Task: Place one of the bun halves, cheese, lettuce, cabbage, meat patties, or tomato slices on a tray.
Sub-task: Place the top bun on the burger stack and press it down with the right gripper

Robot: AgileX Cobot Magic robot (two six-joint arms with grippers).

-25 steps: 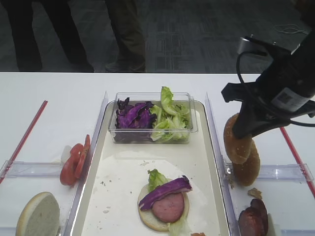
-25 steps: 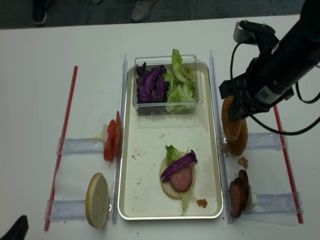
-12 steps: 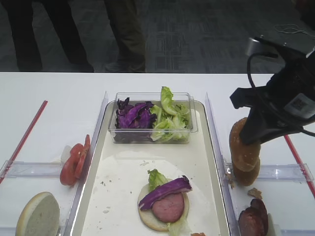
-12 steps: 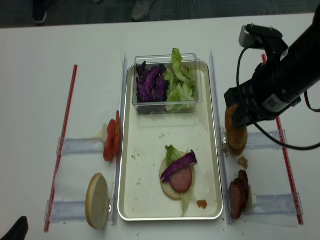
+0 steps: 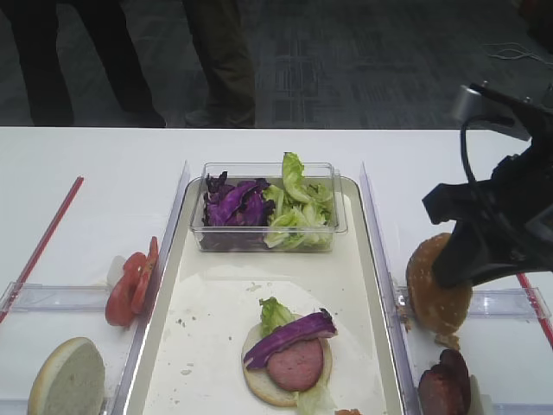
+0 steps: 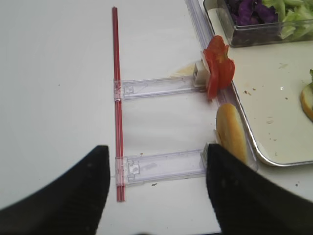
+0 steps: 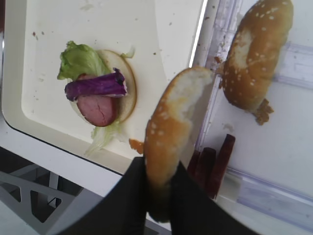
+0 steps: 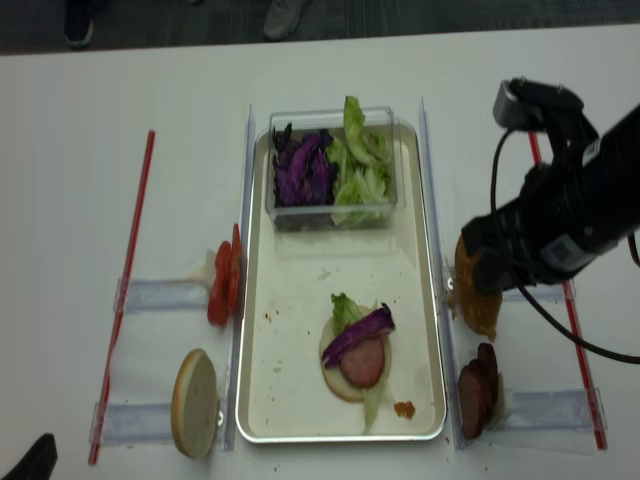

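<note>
Between black jaws, golden sesame-speckled bun top (image 7: 168,132), held edge-on.

The bun top (image 7: 168,137) in my black jaws is golden-brown with pale sesame specks. Purple cabbage (image 5: 233,203), light-green lettuce (image 5: 298,207), red tomato slices (image 5: 131,281), cream tray (image 5: 216,303), white counter (image 5: 104,173).
</note>
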